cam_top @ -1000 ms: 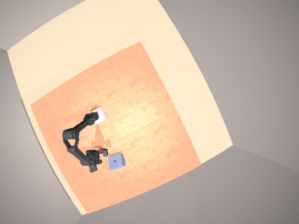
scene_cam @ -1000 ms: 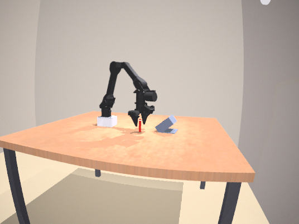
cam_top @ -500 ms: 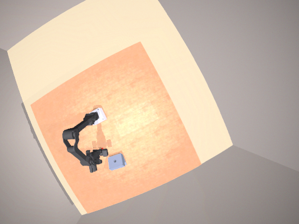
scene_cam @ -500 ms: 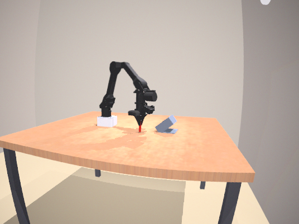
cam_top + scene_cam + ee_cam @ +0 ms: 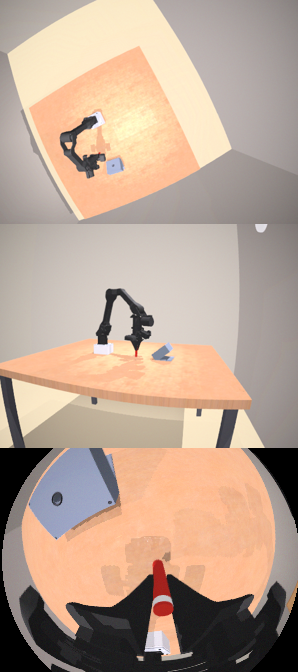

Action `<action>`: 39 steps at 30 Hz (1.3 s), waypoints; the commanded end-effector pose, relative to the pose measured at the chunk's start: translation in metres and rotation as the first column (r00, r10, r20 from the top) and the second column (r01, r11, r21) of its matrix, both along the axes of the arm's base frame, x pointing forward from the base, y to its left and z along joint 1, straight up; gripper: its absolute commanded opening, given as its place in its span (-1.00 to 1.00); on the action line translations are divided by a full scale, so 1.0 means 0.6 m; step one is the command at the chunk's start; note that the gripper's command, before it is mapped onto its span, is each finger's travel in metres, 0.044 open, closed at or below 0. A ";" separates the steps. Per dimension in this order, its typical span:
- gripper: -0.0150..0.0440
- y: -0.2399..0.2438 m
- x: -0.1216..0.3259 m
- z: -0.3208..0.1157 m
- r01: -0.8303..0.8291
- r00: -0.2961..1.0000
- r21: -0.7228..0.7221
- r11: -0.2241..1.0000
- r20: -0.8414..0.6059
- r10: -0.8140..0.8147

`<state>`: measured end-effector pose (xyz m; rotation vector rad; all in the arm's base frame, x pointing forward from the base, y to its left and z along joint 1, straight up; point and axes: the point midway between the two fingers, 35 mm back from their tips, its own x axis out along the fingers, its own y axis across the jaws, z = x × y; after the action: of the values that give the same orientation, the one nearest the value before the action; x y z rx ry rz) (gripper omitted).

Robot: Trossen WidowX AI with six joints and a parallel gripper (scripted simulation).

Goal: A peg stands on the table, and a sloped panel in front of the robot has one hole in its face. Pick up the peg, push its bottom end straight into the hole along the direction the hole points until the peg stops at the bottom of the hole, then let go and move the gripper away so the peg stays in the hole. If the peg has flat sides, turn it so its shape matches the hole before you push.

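1. At the centre of the exterior view, the gripper (image 5: 136,346) points straight down, its dark tapered fingers closed on the upper part of the peg (image 5: 136,353); the lower part shows as a thin red stick reaching the table (image 5: 178,380) or nearly so.
2. In the lower middle of the wrist view the peg (image 5: 160,589) is a smooth round red cylinder with a thin paler band near one end, standing upright between the two matte black fingers, which press against its sides.
3. To the right of the gripper in the exterior view, the panel (image 5: 162,351) is a pale blue-grey slab tilted up from a thin flat base, resting on the table and standing apart from the peg.
4. In the upper left of the wrist view the panel's (image 5: 69,487) face is a plain smooth square with one small dark round hole (image 5: 57,498) near its centre; its thick edge shows darker along the right side.
5. The table has a warm orange wood-grain top with a curved front edge and dark slender legs.
6. Left of centre in the exterior view, the glossy black jointed arm (image 5: 111,307) rises from a white box-shaped base (image 5: 103,348) on the table.
7. In the lower left of the top view, a tiny red dot marks the peg (image 5: 99,153), just left of the panel (image 5: 114,165).
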<state>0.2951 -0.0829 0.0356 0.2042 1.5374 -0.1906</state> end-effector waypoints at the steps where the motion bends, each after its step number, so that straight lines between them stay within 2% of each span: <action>1: -0.49 -0.001 0.004 0.035 -0.002 1.000 -0.005 1.000 0.009 0.002; 12: -0.49 0.000 0.002 0.103 -0.003 1.000 -0.005 1.000 0.005 0.003; 39: -0.49 0.035 0.020 0.113 0.068 0.984 -0.035 0.997 0.165 -0.061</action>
<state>0.3076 -0.0650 0.1041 0.2238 1.3833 -0.2368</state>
